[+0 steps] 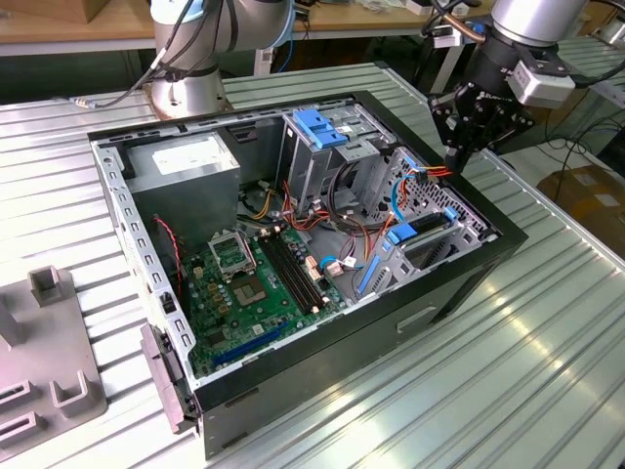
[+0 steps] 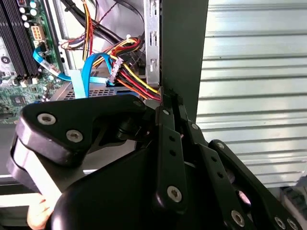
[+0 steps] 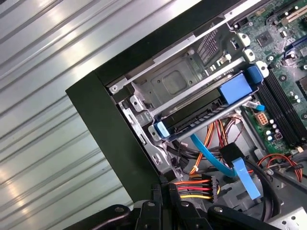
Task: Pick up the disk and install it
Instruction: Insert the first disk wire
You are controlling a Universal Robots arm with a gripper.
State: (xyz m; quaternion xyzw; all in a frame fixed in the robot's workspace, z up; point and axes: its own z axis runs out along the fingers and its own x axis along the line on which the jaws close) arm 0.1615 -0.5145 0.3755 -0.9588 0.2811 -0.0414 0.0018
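The disk (image 3: pixel 194 114) lies flat in a bay of the grey drive cage (image 3: pixel 170 84) at the case's corner, its blue carrier ends (image 3: pixel 234 89) showing; in the exterior view it (image 1: pixel 422 234) sits low at the case's right side. My gripper (image 1: pixel 455 159) hangs over the case's far right rim, above and apart from the disk. Its black fingers (image 2: pixel 165 120) are closed on the cable of a white power plug (image 3: pixel 195 186) with red, yellow and black wires. The fingertips (image 3: pixel 169 192) hover just inside the black case wall.
The open computer case (image 1: pixel 459 288) rests on a ribbed metal table (image 1: pixel 547 371). Inside are a green motherboard (image 1: pixel 254 283), a power supply (image 1: pixel 186 161), a blue handle block (image 1: pixel 318 128) on the tall cage, and blue data cables (image 3: pixel 242 175). A grey fixture (image 1: pixel 49 362) stands at the exterior view's left.
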